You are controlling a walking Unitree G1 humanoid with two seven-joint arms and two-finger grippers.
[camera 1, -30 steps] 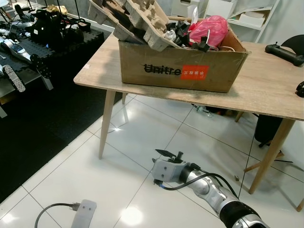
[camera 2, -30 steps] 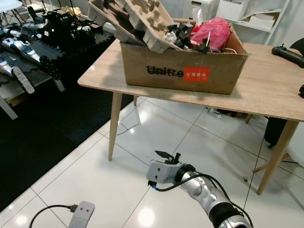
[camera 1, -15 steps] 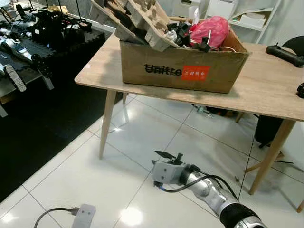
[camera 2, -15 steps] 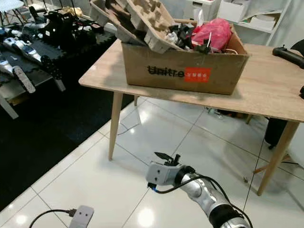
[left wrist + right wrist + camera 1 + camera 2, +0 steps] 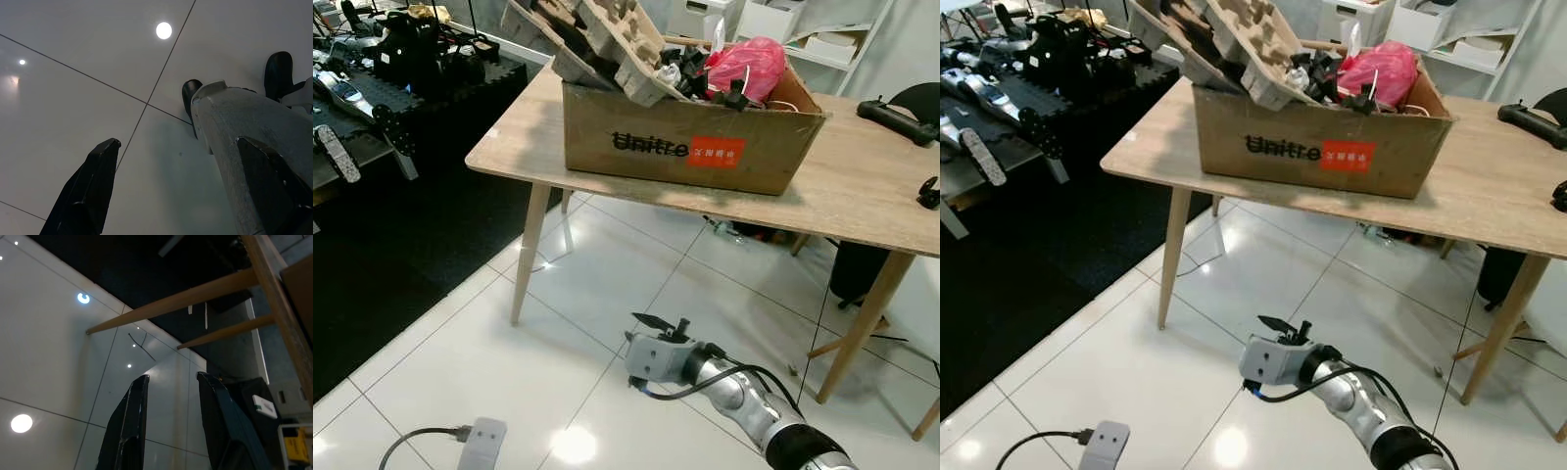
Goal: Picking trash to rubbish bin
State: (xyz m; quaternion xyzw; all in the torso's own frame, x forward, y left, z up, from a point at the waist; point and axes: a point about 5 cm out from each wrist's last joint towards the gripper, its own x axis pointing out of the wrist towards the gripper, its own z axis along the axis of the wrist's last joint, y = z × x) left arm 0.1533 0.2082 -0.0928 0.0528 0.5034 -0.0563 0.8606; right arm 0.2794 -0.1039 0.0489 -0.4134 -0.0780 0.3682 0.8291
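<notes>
- Left eye view: a light wooden table with slanted legs (image 5: 862, 186) was seen standing on a glossy white tiled floor (image 5: 460, 362). A brown cardboard box printed with black lettering and an orange label (image 5: 685, 137) was set on the tabletop, heaped with grey moulded pulp trays (image 5: 607, 39) and a crumpled pink plastic bag (image 5: 744, 61).
- The silver right arm was held low over the tiles in front of the table, and the right gripper (image 5: 658, 323) was pointed towards the table. Whether its black fingers were parted could not be told from here.
- The left gripper's grey mount with a black cable (image 5: 480, 443) was seen held above the floor at the robot's left. Black machine parts (image 5: 421, 49) were stacked on a dark mat beyond it.
- Right eye view: the same scene was shown, with a black handle-shaped device (image 5: 1528, 115) lying on the far right of the tabletop.
- Left wrist view: the left gripper (image 5: 166, 196) was seen hanging over bare tiles beside the robot's grey leg, with its two black fingers spread wide and nothing between them.
- Right wrist view: the right gripper's fingers (image 5: 127, 426) were seen parted by a narrow gap, with nothing pinched, and aimed at the floor under the table legs (image 5: 186, 298).
</notes>
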